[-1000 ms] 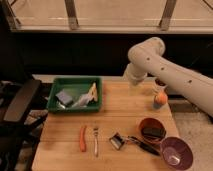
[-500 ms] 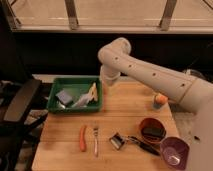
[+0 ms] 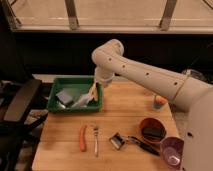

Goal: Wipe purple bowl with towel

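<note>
The gripper (image 3: 94,89) hung over the green tray (image 3: 55,92) at ten o'clock, partly open, seemingly fetching the towel (image 3: 80,102). The purple bowl (image 3: 172,150) sat at four o'clock; descending to grasp was needed next.

We see a thick, rounded, cream-white arm (image 3: 145,75) with small dark holes. Its gripper (image 3: 95,91) hangs over the green tray (image 3: 74,78).

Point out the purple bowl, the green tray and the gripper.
purple bowl (image 3: 173,149), camera view, on its inner wall.
green tray (image 3: 75,78), camera view, on its back rim.
gripper (image 3: 98,85), camera view, at its tip, above the tray's right end.
</note>
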You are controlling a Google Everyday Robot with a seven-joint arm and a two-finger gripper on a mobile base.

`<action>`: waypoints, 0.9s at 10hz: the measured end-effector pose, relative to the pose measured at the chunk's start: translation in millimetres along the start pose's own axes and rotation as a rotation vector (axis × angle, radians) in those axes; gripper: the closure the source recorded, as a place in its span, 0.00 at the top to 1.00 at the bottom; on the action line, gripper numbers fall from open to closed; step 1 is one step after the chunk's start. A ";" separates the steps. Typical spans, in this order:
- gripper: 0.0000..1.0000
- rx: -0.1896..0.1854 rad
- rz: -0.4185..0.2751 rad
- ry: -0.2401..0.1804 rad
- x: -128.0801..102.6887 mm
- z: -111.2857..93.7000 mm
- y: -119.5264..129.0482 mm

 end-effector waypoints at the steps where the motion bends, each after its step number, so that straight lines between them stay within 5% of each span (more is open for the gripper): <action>1: 0.65 0.002 0.001 0.001 1.4 0.0 0.6; 4: 0.65 0.021 -0.036 -0.059 -7.0 12.3 -11.6; 9: 0.65 0.028 -0.220 -0.117 -59.7 62.7 -64.0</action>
